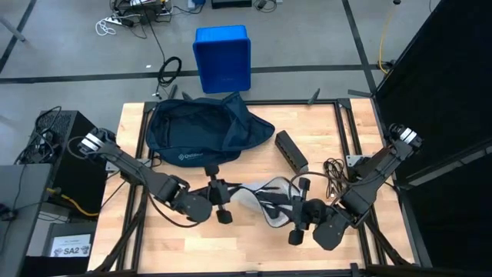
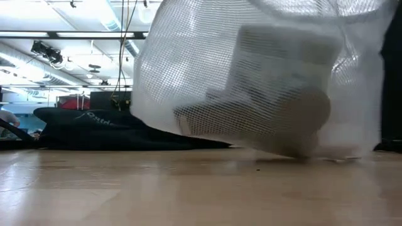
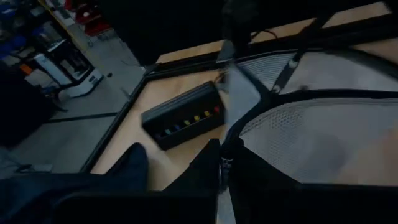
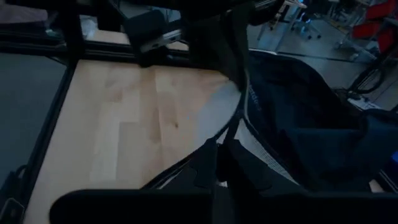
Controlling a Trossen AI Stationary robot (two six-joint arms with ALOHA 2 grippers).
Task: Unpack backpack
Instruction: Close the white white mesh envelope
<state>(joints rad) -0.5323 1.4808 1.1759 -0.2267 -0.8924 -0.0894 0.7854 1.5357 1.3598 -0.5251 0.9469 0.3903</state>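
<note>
The dark navy backpack [image 1: 204, 131] lies flat on the table's far left part; it also shows in the low view [image 2: 94, 129] and right wrist view [image 4: 311, 118]. Nearer the front, a white mesh bag [image 1: 265, 200] with pale boxy things inside [image 2: 276, 81] hangs between my two grippers. My left gripper [image 1: 223, 204] is shut on the bag's left side. My right gripper [image 1: 296, 223] is shut on its right side. The bag's rounded underside [image 2: 295, 147] reaches down to the table top. My left gripper pinches the mesh bag's dark-trimmed edge [image 3: 225, 146] between its two shut fingers, coming nearly level from the table's left side. The mesh [image 3: 311, 143] spreads away from the fingers, drawn taut. My right gripper pinches the bag's dark edge band [image 4: 231, 134] between its two shut fingers, coming nearly level from the table's right side. The band runs up and away from the fingers; the white mesh [image 4: 217, 112] hangs beside it.
A black box with a row of coloured buttons [image 1: 290, 150] lies on the table right of the backpack, also in the left wrist view [image 3: 183, 115]. A dark cable [image 1: 334, 173] coils near the right edge. A bright blue bin [image 1: 223, 58] stands on the floor beyond the far edge.
</note>
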